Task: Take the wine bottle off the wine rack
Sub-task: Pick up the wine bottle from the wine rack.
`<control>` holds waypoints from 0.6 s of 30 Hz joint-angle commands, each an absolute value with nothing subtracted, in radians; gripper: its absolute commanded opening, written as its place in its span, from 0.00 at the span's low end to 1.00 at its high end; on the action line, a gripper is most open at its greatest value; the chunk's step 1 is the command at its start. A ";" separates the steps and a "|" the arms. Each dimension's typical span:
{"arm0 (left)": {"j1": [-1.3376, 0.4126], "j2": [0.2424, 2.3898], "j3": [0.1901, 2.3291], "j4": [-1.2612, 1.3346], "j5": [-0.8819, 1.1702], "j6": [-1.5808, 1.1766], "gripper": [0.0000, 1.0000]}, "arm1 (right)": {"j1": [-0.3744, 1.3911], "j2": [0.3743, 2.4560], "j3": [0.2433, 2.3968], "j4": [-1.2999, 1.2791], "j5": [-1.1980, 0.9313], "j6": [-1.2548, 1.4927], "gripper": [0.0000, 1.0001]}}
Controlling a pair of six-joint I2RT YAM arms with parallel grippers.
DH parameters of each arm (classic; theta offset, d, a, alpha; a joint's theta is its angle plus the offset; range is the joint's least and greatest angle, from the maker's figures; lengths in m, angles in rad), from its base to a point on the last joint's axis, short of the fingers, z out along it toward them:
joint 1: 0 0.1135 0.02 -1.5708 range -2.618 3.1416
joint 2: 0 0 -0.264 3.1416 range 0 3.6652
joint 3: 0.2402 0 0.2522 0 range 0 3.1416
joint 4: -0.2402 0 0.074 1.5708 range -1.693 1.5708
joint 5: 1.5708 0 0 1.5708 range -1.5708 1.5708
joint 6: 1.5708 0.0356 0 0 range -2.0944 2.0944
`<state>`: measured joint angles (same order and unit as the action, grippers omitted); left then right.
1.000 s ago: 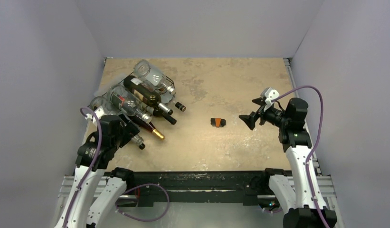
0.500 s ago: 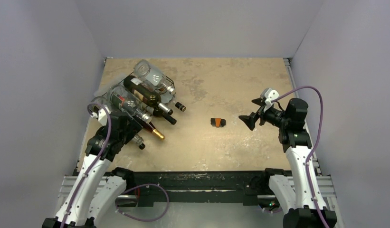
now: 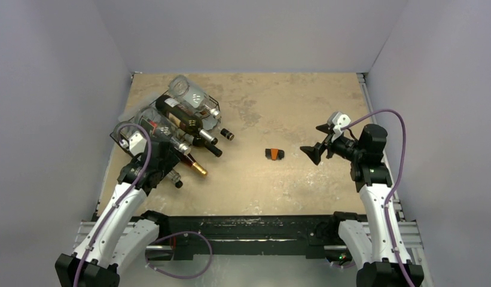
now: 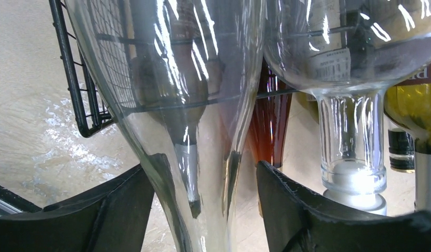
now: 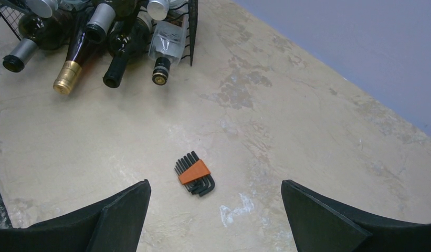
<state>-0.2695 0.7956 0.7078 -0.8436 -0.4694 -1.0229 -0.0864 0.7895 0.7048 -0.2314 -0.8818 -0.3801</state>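
Note:
The black wire wine rack stands at the table's far left and holds several bottles lying with their necks toward the near right. My left gripper is at the rack's near end. In the left wrist view its jaws straddle the tapering neck of a clear wine bottle. The left finger meets the glass, while a narrow gap shows at the right finger. Rack wire shows to the left. My right gripper hovers open and empty at mid-right.
Beside the clear bottle lie an amber bottle, another clear bottle with a white cap and a green one. An orange-and-black hex key set lies on the table in front of my right gripper. Walls enclose three sides.
My left arm has pushed forward to the rack's near end, and its jaws have narrowed around the clear bottle's neck. The right arm has stayed still.

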 commanded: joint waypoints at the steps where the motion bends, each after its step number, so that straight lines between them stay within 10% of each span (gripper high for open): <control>1: -0.279 0.807 0.697 -0.795 -0.544 -1.055 0.66 | -0.092 0.777 0.693 -0.198 -0.903 -0.394 0.99; 18: -0.302 0.828 0.680 -0.779 -0.604 -1.115 0.61 | -0.092 0.773 0.692 -0.197 -0.902 -0.399 0.99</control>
<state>-0.2935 0.8246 0.6876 -0.8158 -0.5629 -1.0916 -0.0864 0.7895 0.6956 -0.2234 -0.8825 -0.3866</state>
